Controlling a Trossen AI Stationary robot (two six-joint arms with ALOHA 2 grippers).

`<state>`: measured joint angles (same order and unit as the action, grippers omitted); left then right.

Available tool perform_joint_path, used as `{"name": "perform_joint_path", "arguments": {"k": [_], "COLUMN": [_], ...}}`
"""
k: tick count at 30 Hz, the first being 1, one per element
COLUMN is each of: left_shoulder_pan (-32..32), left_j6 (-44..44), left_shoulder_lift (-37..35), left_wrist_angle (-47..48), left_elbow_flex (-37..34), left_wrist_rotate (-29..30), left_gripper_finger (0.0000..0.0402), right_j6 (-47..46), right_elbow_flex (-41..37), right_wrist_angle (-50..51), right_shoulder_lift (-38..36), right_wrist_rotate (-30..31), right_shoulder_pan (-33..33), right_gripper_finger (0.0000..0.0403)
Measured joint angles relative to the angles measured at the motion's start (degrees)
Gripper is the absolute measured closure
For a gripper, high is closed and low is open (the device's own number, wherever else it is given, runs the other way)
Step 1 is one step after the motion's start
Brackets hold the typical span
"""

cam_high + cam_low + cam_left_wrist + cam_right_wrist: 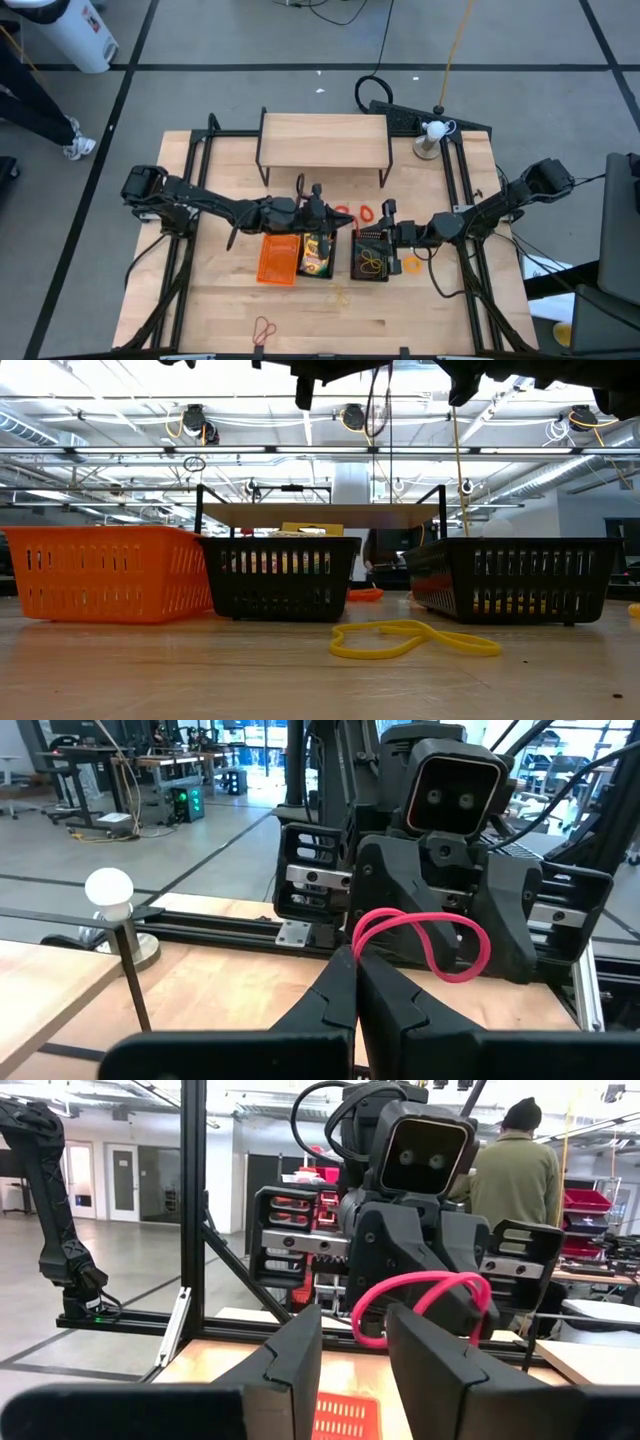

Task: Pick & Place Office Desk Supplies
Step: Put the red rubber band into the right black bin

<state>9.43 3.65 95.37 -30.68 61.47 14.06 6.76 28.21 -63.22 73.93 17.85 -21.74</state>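
Note:
My left gripper (356, 962) is shut on a pink-red rubber band (486, 950), held in the air above the trays. My right gripper (355, 1328) faces it, open, and the band's free loop (430, 1292) hangs just beyond its fingertips. I cannot tell whether they touch it. Below stand an orange tray (279, 260), a black tray (318, 256) with crayon boxes and a black tray (371, 262) with yellow bands. Both grippers (340, 222) (368, 232) hover over the black trays. My left gripper pinches one end of the pink-red band (358, 938) between its two fingertips. The fingers lie level and point toward the table's right side. The rest of the band stands out as an open loop beyond the fingers, lifted clear of the table and trays.
Red and orange bands (354, 212) lie on the table behind the trays. An orange one (411, 264) is right of them, a yellow one (410, 640) in front and a red one (264, 328) near the front edge. A wooden shelf (324, 140) stands at the back.

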Motion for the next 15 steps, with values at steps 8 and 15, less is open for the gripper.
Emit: {"name": "perform_joint_path", "arguments": {"k": [8,15], "left_shoulder_pan": [0.0,-0.02], "left_j6": [0.1,-0.47], "left_shoulder_lift": [0.0,0.0], "left_wrist_angle": [0.0,0.08], "left_elbow_flex": [0.0,0.0], "left_wrist_rotate": [0.02,-1.33], "left_gripper_finger": [0.0401,0.0394], "right_j6": [1.7,3.45], "right_elbow_flex": [0.0,0.0], "right_wrist_angle": [0.0,0.47], "right_shoulder_lift": [0.0,0.0], "right_wrist_rotate": [0.11,1.78], "right_shoulder_pan": [0.0,-0.15], "right_gripper_finger": [0.037,0.04]}}
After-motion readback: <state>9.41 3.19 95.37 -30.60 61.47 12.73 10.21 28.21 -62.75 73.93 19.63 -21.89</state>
